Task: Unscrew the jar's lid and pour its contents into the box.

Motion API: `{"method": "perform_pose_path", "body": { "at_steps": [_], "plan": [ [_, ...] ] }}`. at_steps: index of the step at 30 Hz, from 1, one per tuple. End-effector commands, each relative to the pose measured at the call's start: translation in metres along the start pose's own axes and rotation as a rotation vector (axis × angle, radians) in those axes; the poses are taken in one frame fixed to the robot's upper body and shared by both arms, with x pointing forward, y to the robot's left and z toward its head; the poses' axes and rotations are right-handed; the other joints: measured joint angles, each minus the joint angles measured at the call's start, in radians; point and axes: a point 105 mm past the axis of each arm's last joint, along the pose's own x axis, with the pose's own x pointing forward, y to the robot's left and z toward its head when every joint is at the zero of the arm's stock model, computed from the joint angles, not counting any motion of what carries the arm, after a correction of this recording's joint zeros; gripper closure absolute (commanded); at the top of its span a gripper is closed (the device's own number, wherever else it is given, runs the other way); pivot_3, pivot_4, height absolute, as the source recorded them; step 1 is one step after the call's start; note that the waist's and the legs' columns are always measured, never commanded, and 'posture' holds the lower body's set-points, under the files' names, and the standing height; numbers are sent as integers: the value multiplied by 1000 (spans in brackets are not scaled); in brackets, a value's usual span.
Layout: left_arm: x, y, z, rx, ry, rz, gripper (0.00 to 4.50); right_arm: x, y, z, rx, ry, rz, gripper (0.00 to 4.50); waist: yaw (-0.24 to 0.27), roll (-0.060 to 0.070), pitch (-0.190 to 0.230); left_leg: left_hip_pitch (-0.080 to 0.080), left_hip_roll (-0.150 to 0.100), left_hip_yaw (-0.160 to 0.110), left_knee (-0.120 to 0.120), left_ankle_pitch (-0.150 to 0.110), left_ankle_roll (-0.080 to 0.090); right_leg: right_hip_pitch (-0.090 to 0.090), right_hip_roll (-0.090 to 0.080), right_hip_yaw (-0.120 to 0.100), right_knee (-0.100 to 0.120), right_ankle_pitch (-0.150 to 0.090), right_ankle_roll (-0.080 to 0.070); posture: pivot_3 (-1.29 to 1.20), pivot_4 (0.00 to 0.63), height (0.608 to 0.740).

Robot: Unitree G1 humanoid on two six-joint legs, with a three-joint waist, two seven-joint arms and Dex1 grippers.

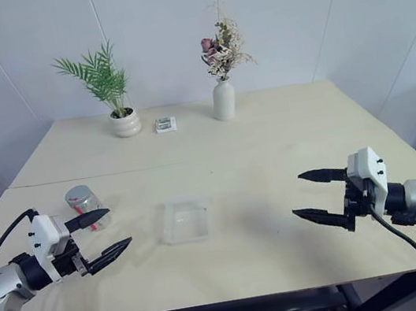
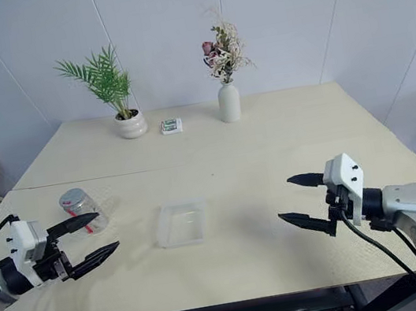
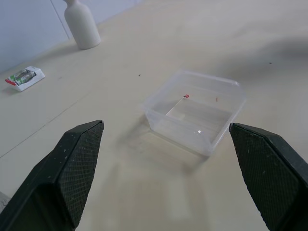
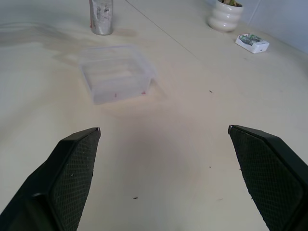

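Observation:
The jar [image 1: 85, 203] stands upright on the table's left side, see-through with a red mark, its silver lid [image 1: 77, 194] on top. I cannot make out the contents inside it. My left gripper [image 1: 119, 226] hovers open just right of and in front of the jar, apart from it, pointing toward the box [image 1: 185, 220]. The box, a shallow clear tray, sits at the table's middle front. My right gripper [image 1: 297, 195] hangs open well to the right of the box, pointing left at it, with nothing between its fingers.
At the back of the table [image 1: 271, 153] stand a potted palm [image 1: 125, 123], a small printed packet [image 1: 164, 124] and a white vase [image 1: 223, 99] with dried flowers. A seam runs across the tabletop behind the jar.

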Motion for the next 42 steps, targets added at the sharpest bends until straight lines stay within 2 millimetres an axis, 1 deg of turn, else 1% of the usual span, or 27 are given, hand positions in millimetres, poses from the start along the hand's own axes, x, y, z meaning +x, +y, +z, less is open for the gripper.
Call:
{"method": "perform_pose_path", "body": {
  "at_steps": [1, 4, 6, 7, 9, 10, 11, 13, 15, 18, 20, 24, 26, 29, 34, 42],
  "plan": [
    [-6, 2, 9, 46, -11, 39, 45, 8, -2, 13, -43, -41, 36, 0, -3, 0, 0, 0, 0, 0, 0, 0, 0, 0, 0, 0, 0, 0, 0, 0, 150, 740],
    [-11, -1, 4, 45, 11, 73, 45, 15, -5, 9, -47, -43, 65, 0, -4, 0, 0, 2, 1, 2, 1, 0, 0, 0, 1, 3, 0, 1, -1, 0, 150, 740],
    [-19, -3, -3, 16, 20, 156, 45, 25, -3, 13, -46, -75, 104, 0, -5, -1, 0, 2, 1, 3, 1, 0, 0, 0, 1, 4, -1, 1, -1, 0, 150, 740],
    [-25, 0, -9, -5, 24, 255, 45, 34, -2, 18, -47, -107, 134, 0, -9, -1, 0, 2, 1, 4, 1, 0, 1, 0, 1, 5, 0, 1, -1, 0, 150, 740],
    [-34, 4, -16, -26, 34, 391, 45, 44, 1, 25, -48, -147, 173, 0, -13, -1, 0, 2, 2, 7, 1, -1, 2, -1, 2, 8, 0, 2, 0, 0, 150, 740],
    [-39, 8, -19, -27, 40, 474, 45, 49, 2, 28, -48, -164, 192, 0, -15, -1, 0, 3, 2, 8, 1, -1, 2, -1, 2, 9, 0, 4, 4, 0, 150, 740],
    [-42, 12, -22, -44, 36, 553, 45, 54, 4, 31, -53, -180, 211, 0, -14, -1, 0, 3, 2, 7, 1, -1, 2, -1, 2, 9, 0, 9, 13, 0, 150, 740],
    [-50, 19, -29, -52, 44, 711, 45, 66, 10, 40, -64, -219, 258, 0, -14, -1, 0, 3, 2, 8, 2, -1, 2, 0, 3, 9, 0, 10, 14, 0, 150, 740],
    [-47, 19, -35, -54, 50, 748, 45, 77, 13, 47, -81, -255, 291, 0, -14, -2, -1, 3, 2, 8, 3, -1, 2, 0, 3, 10, 0, 10, 14, 0, 150, 740],
    [-43, 29, -39, -92, 20, 845, 45, 86, 12, 59, -95, -302, 304, 0, -9, -2, -1, 2, 2, 9, 5, -1, 2, 0, 3, 11, 0, 11, 13, 0, 150, 740],
    [-38, 35, -43, -109, 15, 865, 45, 91, 10, 66, -111, -324, 308, 0, -2, -2, -1, 2, 2, 9, 6, -1, 2, -1, 3, 11, 0, 11, 12, 0, 150, 740],
    [-26, 53, -50, -140, -11, 911, 45, 98, 9, 71, -129, -345, 306, 0, 2, -2, -1, 2, 2, 9, 8, -1, 2, 0, 3, 11, -1, 12, 12, 0, 150, 740],
    [-22, 58, -52, -148, -13, 909, 45, 100, 11, 73, -133, -352, 309, 0, 2, -2, -1, 1, 2, 10, 8, -1, 2, 0, 3, 12, -1, 13, 14, 0, 150, 740],
    [-18, 63, -57, -137, 4, 897, 45, 100, 13, 75, -136, -357, 309, 0, 0, -2, -1, 0, 2, 10, 8, -2, 2, -1, 4, 12, -1, 16, 19, 0, 150, 740],
    [-7, 76, -60, -127, 10, 838, 45, 98, 14, 78, -135, -369, 285, 0, 1, -2, -1, 0, 2, 10, 7, -2, 2, -2, 5, 12, 0, 16, 19, 0, 150, 740],
    [3, 99, -61, -115, 19, 800, 45, 95, 17, 76, -121, -373, 241, 0, 1, -2, -1, 0, 2, 10, 7, -2, 2, -2, 4, 12, -1, 16, 19, 0, 150, 740]
  ]
}}
